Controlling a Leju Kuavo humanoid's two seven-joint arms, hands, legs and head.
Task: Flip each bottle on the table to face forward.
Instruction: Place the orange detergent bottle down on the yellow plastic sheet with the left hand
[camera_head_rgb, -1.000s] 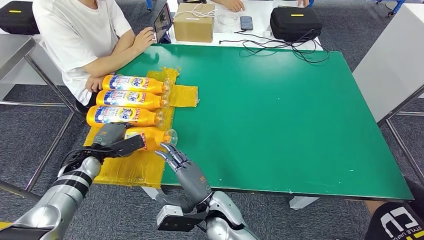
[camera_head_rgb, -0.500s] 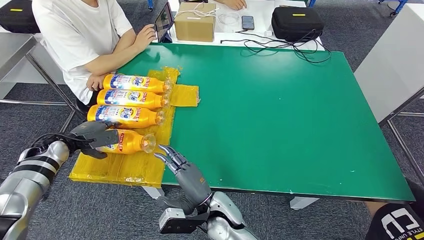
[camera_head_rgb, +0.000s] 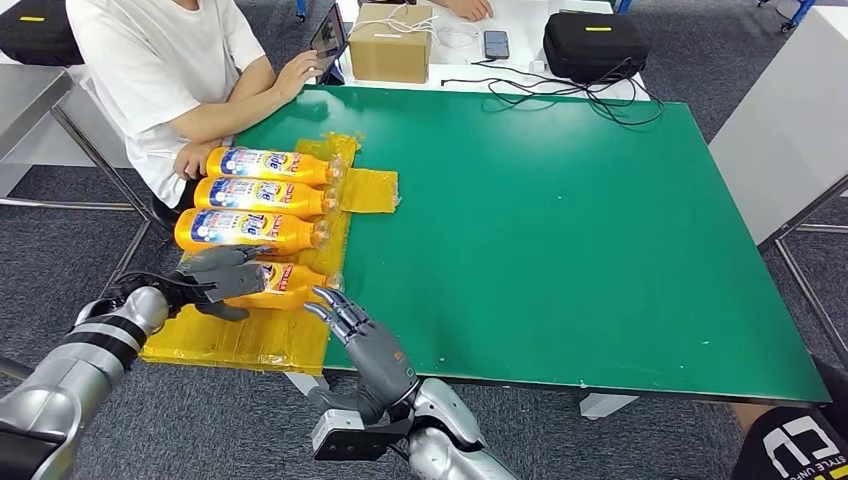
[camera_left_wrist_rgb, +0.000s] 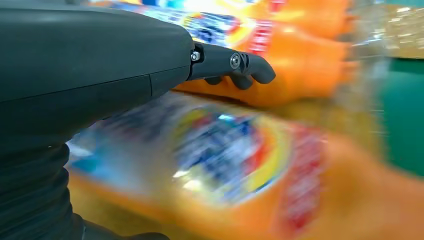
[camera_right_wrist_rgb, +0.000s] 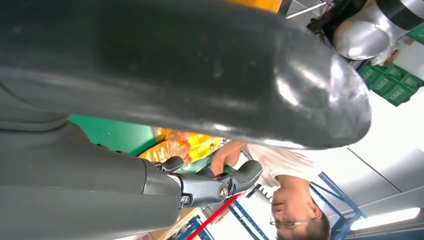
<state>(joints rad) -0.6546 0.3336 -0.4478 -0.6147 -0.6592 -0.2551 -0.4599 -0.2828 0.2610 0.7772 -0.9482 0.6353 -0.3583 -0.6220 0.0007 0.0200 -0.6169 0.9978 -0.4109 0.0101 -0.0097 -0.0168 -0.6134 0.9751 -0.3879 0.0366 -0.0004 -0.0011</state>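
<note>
My left hand (camera_head_rgb: 215, 278) is open over the nearest orange plastic detergent bottle (camera_head_rgb: 288, 284), which lies on its side on the crinkled yellow plastic sheet (camera_head_rgb: 262, 340) at the near-left corner of the green surface (camera_head_rgb: 560, 220). Three more orange bottles (camera_head_rgb: 262, 198) lie in a row just beyond it, blue-and-white labels up. From the left wrist view the label (camera_left_wrist_rgb: 230, 150) on my bottle is blurred, so I judge the roll is under way and I can't yet read which face is up.

To do this well, I want the fingers (camera_left_wrist_rgb: 245, 70) to curl round the body, not the neck, and I'd turn it in place so it doesn't knock the neighbouring bottle, which lies just beside it. The sheet looks slippery and wrinkled; I'd let go only once the bottle sits stable with its label up.

My right hand (camera_head_rgb: 365, 340) hovers at the near edge, fingers spread, holding nothing, ready to steady the cap end.
</note>
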